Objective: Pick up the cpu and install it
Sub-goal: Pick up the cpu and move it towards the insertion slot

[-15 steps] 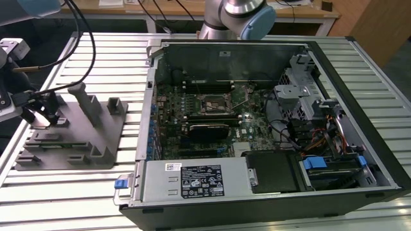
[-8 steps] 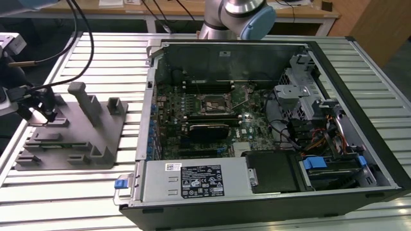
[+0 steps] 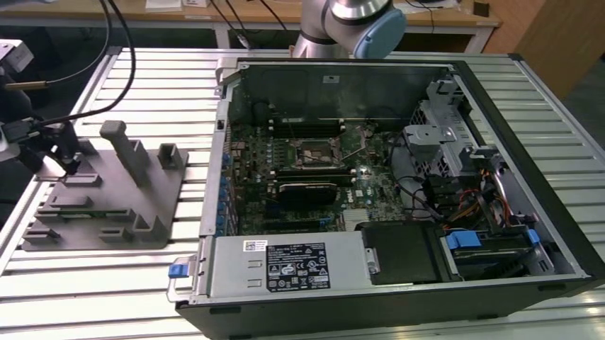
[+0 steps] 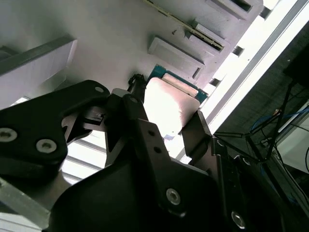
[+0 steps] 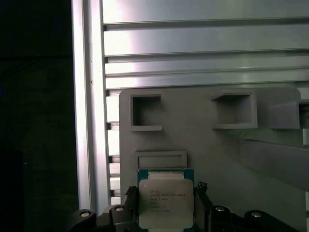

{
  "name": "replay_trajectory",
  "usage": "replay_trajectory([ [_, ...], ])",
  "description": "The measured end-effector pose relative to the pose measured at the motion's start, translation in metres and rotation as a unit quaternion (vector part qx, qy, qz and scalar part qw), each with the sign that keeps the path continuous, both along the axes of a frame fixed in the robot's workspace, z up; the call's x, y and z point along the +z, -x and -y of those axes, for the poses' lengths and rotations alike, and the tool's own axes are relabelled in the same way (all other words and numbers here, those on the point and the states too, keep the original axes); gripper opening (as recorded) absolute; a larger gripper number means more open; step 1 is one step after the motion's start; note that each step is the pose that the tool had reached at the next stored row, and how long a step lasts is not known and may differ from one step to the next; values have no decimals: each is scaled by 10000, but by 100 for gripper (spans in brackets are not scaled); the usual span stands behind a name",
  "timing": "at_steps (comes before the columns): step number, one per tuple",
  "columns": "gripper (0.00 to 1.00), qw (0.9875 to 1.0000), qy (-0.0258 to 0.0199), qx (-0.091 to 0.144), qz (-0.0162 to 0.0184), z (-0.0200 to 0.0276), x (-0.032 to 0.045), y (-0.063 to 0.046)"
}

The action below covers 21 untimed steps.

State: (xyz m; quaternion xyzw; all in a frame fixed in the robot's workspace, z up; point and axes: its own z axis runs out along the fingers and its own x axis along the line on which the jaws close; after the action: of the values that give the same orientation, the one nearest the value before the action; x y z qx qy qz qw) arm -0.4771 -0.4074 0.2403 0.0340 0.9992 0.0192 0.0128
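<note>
The cpu (image 5: 166, 203) is a small square chip with a silver top and a green edge, held above a corner of the grey fixture (image 5: 212, 150). My gripper (image 5: 165, 193) sits over it, one black finger against each of two opposite sides, shut on it. The second wrist view shows the cpu (image 4: 170, 102) bright between the fingers (image 4: 197, 129). In the exterior view my gripper (image 3: 68, 168) reaches down over the fixture (image 3: 104, 205) at the exterior view's left. The black socket frame (image 3: 317, 152) lies inside the open computer case (image 3: 378, 177), on the motherboard.
The fixture carries upright posts (image 3: 118, 145) and several recessed pockets (image 5: 146, 112). It rests on a slatted aluminium table (image 3: 170, 85). Cables (image 3: 85, 64) hang at the exterior view's left. Inside the case are a power supply (image 3: 283, 265) and drive cages (image 3: 444, 134).
</note>
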Motion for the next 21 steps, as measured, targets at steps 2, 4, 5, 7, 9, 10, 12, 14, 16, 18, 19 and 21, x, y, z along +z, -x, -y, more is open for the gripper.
replay_trajectory([
  [2, 55, 10000, 0, 0, 1, -1, 34, 0],
  [4, 55, 10000, 0, 0, 1, -1, 66, 0],
  [5, 55, 10000, 0, 0, 1, -2, 83, 0],
  [7, 55, 10000, 0, 0, 2, -2, 115, 0],
  [9, 55, 10000, 0, 0, 3, -3, 148, 0],
  [10, 55, 10000, 0, 0, 3, -3, 165, 0],
  [12, 55, 10000, 0, 0, 5, -4, 212, 0],
  [14, 55, 10000, 0, 0, 7, -5, 246, 0],
  [16, 55, 10000, 0, 0, 7, -6, 280, 0],
  [18, 55, 10000, 0, 0, 8, -6, 311, 0],
  [19, 55, 10000, 0, 0, 9, -6, 327, 0],
  [21, 55, 10000, 0, 0, 9, -7, 358, 0],
])
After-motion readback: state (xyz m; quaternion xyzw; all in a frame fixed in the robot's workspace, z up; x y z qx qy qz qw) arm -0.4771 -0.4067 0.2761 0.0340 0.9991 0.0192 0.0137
